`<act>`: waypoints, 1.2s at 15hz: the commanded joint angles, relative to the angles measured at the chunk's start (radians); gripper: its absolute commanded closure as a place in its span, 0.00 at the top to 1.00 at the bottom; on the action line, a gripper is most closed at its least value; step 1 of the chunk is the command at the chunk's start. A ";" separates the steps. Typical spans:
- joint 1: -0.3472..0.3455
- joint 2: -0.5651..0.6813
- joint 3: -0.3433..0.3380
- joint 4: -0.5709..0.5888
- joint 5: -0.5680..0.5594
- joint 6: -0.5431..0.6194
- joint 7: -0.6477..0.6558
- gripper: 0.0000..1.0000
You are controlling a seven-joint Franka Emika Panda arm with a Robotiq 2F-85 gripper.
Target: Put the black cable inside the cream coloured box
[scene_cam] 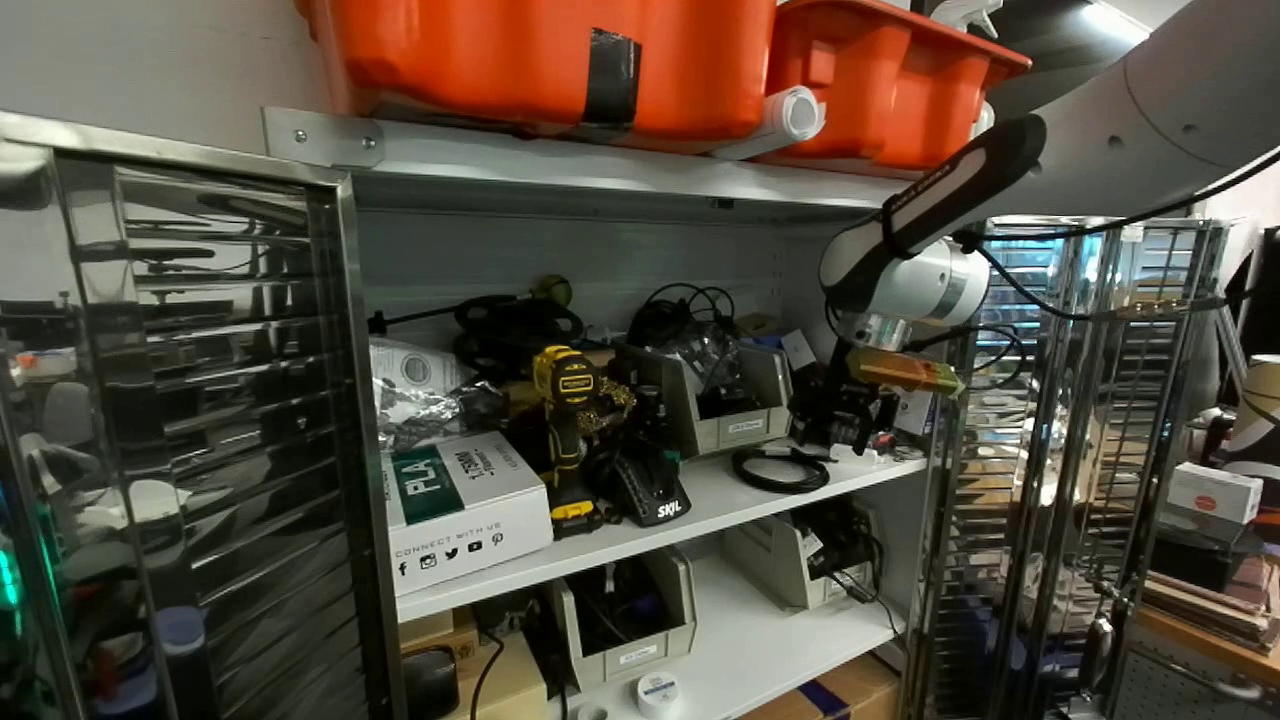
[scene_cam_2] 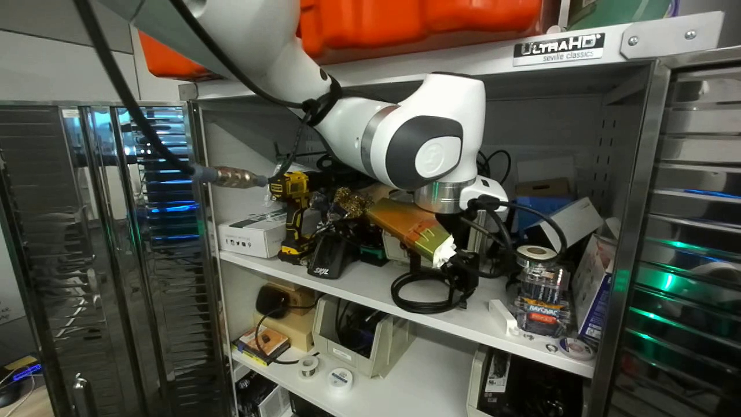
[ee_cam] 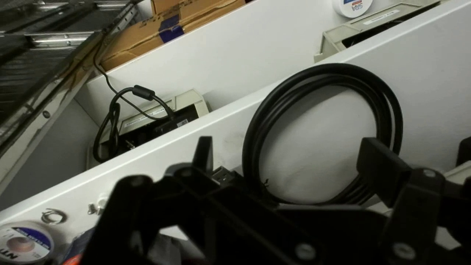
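Note:
The black cable lies coiled on the upper inner shelf, near its front edge, in both exterior views (scene_cam: 780, 488) (scene_cam_2: 425, 307) and in the wrist view (ee_cam: 254, 147). My gripper (ee_cam: 289, 160) is open and empty, with its fingers wide apart over the coil. The right finger overlaps the coil's right side in the wrist view; the left finger is beside a cable plug. In an exterior view the gripper (scene_cam: 845, 432) hangs just behind the coil. Several cream bins show: one on the same shelf (scene_cam: 745, 430), others on the shelf below (scene_cam: 640, 655) (scene_cam: 775, 562). Which is meant, I cannot tell.
A yellow drill (scene_cam: 565, 430), a black SKIL charger (scene_cam: 650, 490) and a white PLA box (scene_cam: 470, 510) stand along the shelf. A battery pack (scene_cam_2: 543, 301) and a white bracket (scene_cam_2: 502, 317) are by the gripper. Metal cabinet doors (scene_cam: 350, 400) flank the shelves.

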 commanded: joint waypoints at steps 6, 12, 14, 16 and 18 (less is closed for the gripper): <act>0.004 0.080 0.009 0.076 -0.118 -0.086 0.135 1.00; -0.002 0.100 0.028 0.062 -0.119 -0.065 0.115 1.00; 0.002 0.105 0.031 0.063 -0.123 -0.053 0.117 1.00; 0.004 0.108 0.035 0.067 -0.123 -0.033 0.116 1.00; 0.006 0.110 0.039 0.068 -0.122 -0.019 0.119 0.84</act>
